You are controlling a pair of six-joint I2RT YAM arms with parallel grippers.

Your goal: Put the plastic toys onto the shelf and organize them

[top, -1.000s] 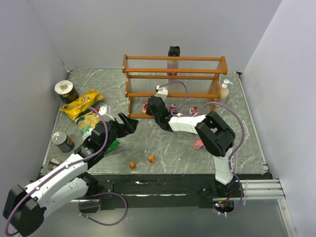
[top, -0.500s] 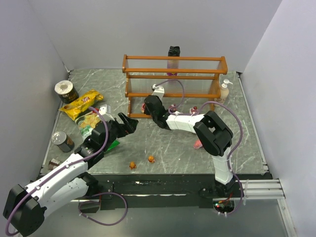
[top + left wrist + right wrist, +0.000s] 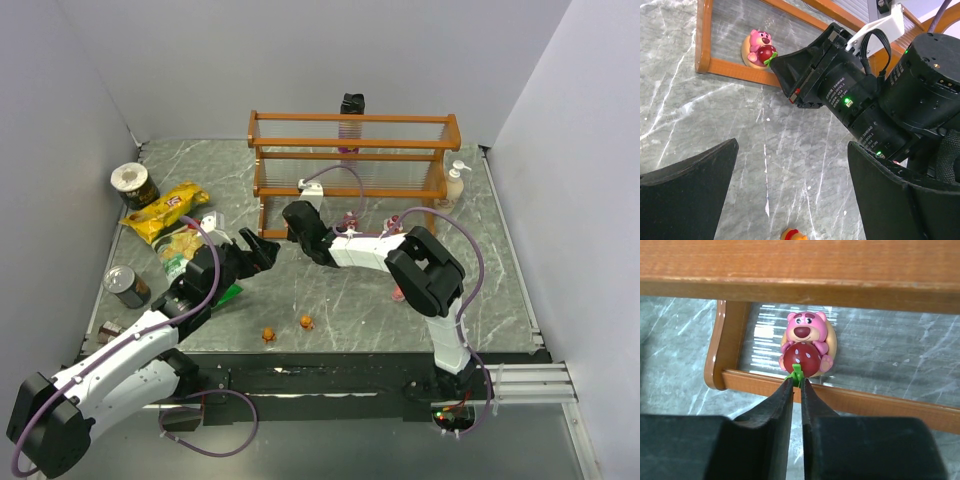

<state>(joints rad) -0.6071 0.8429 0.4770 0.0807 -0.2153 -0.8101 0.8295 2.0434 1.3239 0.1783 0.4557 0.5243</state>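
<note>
Marble table (image 3: 350, 290), white walls (image 3: 300, 50); left fingers (image 3: 695, 195) wide, empty; right fingers (image 3: 772, 412) barely parted

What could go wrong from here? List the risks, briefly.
1. The green leaf of the pink bear lies at the tips of the right gripper. If it catches as the gripper backs out, the bear could be dragged over the front rail of the shelf.
2. The bear stands right against that rail, so a small nudge may tip it off.
3. The open left gripper hovers close to the right arm. A move by either could bump the other.
</note>
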